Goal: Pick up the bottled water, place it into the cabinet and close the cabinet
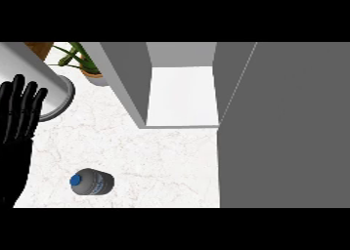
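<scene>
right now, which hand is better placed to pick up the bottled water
Likely the left: the left hand is open at the view's left edge, beside the bottled water on the counter. The right hand is not in view.

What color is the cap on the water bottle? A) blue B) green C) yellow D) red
A: the bottled water on the white counter shows a blue cap on its top.
</scene>
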Robot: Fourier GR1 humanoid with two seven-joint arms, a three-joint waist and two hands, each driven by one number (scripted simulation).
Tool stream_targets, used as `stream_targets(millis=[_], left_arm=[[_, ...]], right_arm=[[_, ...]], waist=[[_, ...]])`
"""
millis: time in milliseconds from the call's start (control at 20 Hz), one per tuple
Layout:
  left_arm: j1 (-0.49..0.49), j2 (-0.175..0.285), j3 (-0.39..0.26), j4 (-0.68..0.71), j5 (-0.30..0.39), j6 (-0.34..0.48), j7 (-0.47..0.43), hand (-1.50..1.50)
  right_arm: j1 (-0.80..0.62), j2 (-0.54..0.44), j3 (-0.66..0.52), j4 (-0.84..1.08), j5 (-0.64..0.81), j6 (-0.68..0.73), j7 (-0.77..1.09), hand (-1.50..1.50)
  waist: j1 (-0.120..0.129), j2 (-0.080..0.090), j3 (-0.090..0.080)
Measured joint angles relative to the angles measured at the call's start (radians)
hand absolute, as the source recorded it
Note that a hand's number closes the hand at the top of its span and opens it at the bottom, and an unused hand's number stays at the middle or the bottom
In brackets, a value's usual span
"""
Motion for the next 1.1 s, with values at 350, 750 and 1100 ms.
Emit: stream_targets(millis=[350, 750, 1100], left_arm=[[0.152, -0.045, -0.161, -0.114, 0.033, -0.069, -0.019, -1.50], [0.446, -0.084, -0.240, -0.158, 0.224, -0.091, 0.108, -1.50], [0.675, -0.038, -0.241, -0.266, 0.293, -0.161, 0.073, -1.50]], right_arm=[[0.096, 0.017, 0.023, -0.069, -0.045, 0.032, -0.008, -1.50], [0.265, 0.086, 0.105, -0.142, -0.259, 0.061, 0.145, -1.50], [0.423, 0.096, 0.146, -0.205, -0.304, 0.113, 0.112, -1.50]], waist=[[0.008, 0.007, -0.016], [0.012, 0.004, -0.019], [0.011, 0.004, -0.020]])
